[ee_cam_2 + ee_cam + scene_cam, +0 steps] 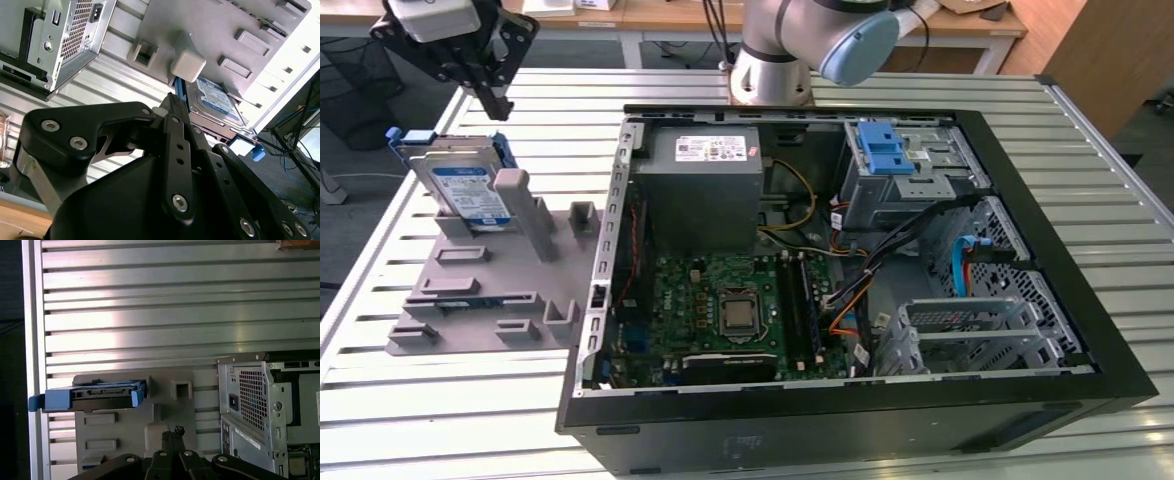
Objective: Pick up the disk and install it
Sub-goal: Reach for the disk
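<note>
the black robot claw (494,102) hangs clenched, grasping nothing, just above the silver metal disk with the blue-and-white label and blue plastic frame (460,190). the disk stands on edge in a grey plastic holder (467,300) on the slatted metal table (454,410), beside the open black computer case (854,402).

A slatted aluminium tabletop (454,410) catches bright glare along its slats in the first wrist view, with a wooden workbench (667,15) on white legs beyond its far edge, a brown wooden cabinet (1101,55) past its far corner on the exterior view's right, and dark floor (367,150) off its edge on the exterior view's left.
</note>
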`<act>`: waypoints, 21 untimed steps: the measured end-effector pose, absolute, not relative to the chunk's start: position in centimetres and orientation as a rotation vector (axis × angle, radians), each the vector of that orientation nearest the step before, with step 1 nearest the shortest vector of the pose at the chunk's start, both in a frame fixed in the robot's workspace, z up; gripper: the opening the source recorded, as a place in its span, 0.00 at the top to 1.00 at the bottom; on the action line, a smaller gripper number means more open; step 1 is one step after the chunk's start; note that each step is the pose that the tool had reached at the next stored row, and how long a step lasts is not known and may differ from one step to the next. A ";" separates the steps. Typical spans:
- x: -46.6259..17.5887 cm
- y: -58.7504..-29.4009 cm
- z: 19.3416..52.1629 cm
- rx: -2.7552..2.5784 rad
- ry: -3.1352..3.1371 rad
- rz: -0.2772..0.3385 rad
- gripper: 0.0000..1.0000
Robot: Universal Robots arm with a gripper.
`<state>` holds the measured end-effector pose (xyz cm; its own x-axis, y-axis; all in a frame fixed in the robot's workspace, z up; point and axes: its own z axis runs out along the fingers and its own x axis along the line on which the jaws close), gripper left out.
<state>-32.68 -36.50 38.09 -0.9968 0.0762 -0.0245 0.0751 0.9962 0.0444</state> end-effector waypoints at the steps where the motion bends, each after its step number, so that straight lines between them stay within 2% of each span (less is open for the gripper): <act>1: -32.8 -36.5 38.1 0.118 3.112 0.068 0.89; 21: -33.7 -36.4 38.1 0.118 3.112 0.068 0.89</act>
<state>-33.73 -36.45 38.09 -0.9968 0.0761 -0.0245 0.0750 0.9962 0.0444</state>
